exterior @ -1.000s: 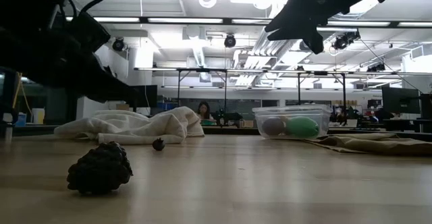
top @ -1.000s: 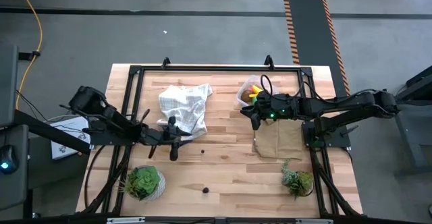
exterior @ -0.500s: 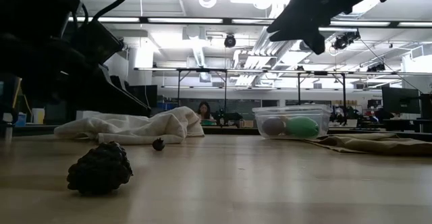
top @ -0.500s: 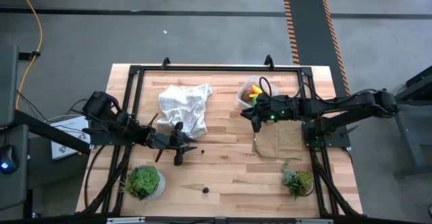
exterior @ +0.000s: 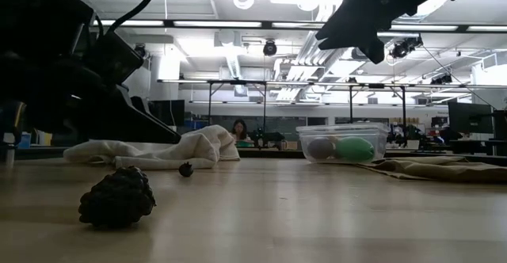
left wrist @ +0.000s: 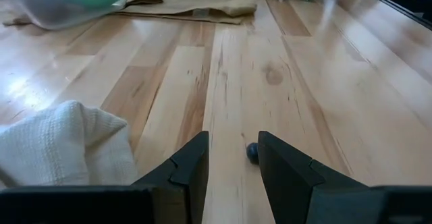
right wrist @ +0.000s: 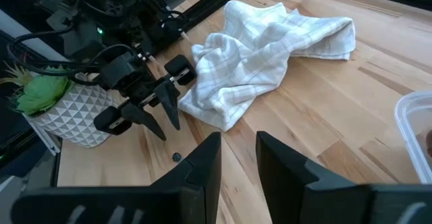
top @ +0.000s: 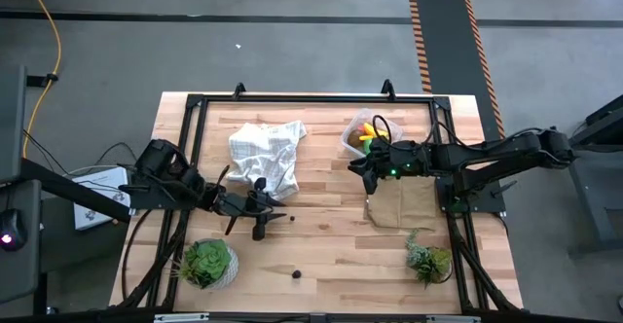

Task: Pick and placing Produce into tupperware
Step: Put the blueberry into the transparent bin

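Note:
The clear tupperware (top: 361, 134) stands at the far right and holds a yellow banana (top: 368, 128), a green oval (exterior: 354, 149) and a brownish ball (exterior: 321, 148). A small dark berry (left wrist: 252, 152) lies on the bare wood just ahead of my left gripper (left wrist: 233, 158), which is low over the table and open, its fingertips short of the berry. A second dark berry (top: 296, 274) lies near the front edge. My right gripper (top: 368, 174) hangs open and empty, high above the table beside the tupperware.
A crumpled white checked cloth (top: 265, 155) lies just beyond the left gripper. A flat brown cloth (top: 404, 202) lies under the right arm. Potted plants stand at the front left (top: 206, 262) and front right (top: 428, 261). A black frame rims the table.
My left gripper has gone down and toward the table's right edge, closing in on the small dark berry; most of that came early in the second. The gap between its fingers is unchanged. The berries and the tupperware have stayed put.

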